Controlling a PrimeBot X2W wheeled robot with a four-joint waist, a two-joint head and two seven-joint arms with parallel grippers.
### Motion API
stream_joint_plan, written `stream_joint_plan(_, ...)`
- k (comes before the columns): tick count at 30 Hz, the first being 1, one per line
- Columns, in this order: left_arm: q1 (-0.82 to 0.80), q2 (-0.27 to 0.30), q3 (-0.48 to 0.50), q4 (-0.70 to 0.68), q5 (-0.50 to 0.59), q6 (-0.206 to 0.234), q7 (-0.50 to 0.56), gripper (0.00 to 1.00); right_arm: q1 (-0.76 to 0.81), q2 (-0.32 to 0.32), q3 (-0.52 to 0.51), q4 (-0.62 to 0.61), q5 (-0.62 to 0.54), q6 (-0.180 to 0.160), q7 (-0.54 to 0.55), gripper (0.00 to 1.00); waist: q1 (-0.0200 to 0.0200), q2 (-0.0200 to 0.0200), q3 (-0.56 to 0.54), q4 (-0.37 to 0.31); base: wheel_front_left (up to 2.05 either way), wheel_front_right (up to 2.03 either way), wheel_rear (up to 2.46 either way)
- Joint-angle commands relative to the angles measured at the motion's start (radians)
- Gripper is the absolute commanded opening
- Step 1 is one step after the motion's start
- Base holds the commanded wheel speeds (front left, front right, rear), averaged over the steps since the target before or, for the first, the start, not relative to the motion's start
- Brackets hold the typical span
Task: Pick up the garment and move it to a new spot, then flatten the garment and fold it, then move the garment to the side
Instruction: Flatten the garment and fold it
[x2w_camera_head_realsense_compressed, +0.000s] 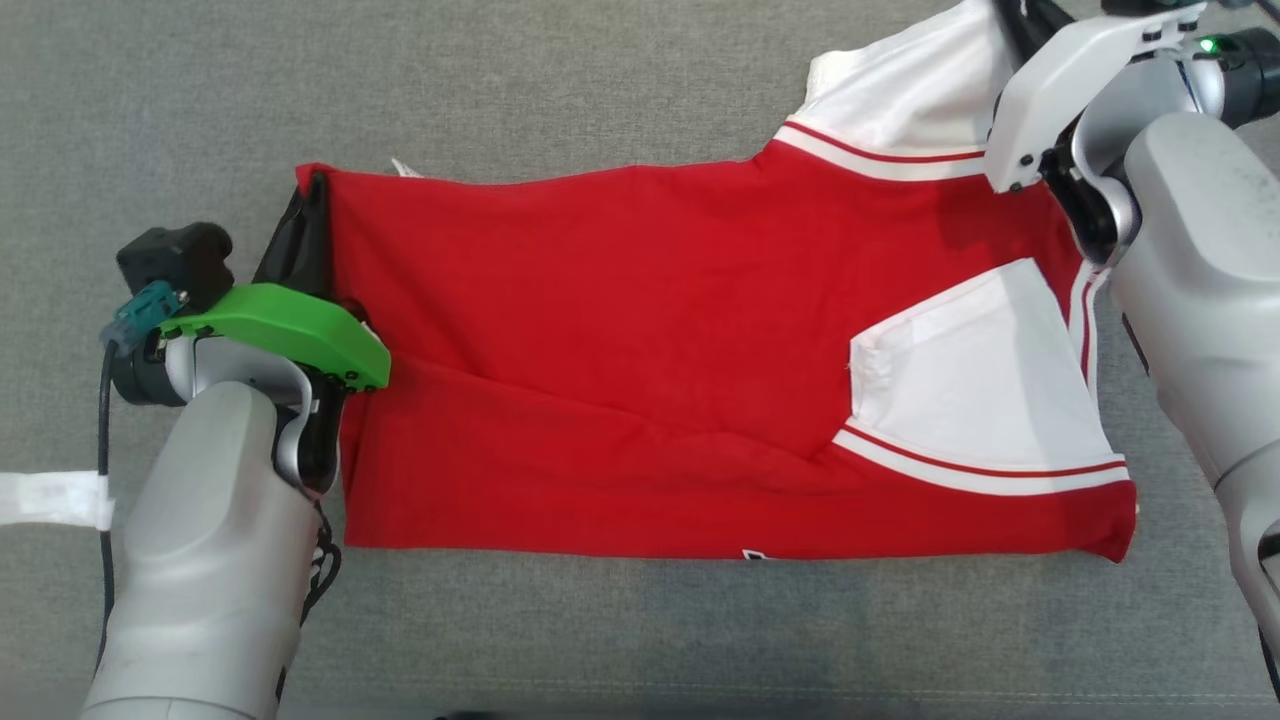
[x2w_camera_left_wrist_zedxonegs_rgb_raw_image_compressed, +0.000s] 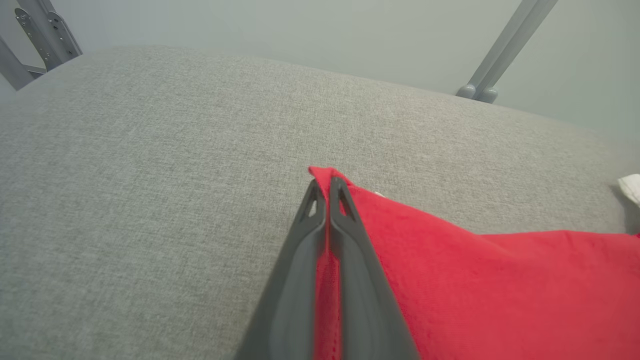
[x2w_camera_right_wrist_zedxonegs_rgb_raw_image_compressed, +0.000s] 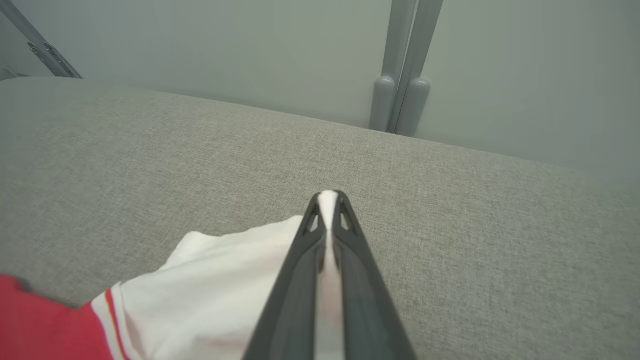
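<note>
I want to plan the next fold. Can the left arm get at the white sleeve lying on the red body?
Probably not yet. The left gripper is shut on a red corner of the garment, at the end opposite that sleeve. Nothing covers the sleeve, but the arm must let go first.

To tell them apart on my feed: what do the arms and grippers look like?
The pale grey left arm has a bright green wrist cover, a teal connector and a black cable; the pale grey right arm has a white wrist cover and a green light. The left gripper and right gripper have long dark fingers with cut-out tips.
</note>
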Motion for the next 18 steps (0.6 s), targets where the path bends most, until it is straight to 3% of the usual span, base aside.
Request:
stream_joint_plan(1, 0.026, 0.018, 0.012, -0.011, -0.005, 0.002, -0.005, 0.0, 0.036, -0.01, 0.02, -0.032, 0.026, -0.002, -0.019, 0.0, 0.0, 0.0, -0.051, -0.053, 0.0, 0.0, 0.0)
stream_joint_plan(10, 0.173, 0.05, 0.058, -0.134, 0.008, 0.008, -0.005, 0.0, 0.273, -0.102, 0.103, -0.302, 0.148, -0.002, -0.121, 0.0, 0.0, 0.0, -0.136, -0.101, 0.0, 0.0, 0.0)
stream_joint_plan(18, 0.368, 0.044, 0.104, -0.282, -0.019, 0.003, -0.004, 0.0, 0.56, -0.122, 0.036, -0.502, 0.149, -0.002, -0.161, 0.0, 0.0, 0.0, -0.208, -0.122, 0.0, 0.0, 0.0)
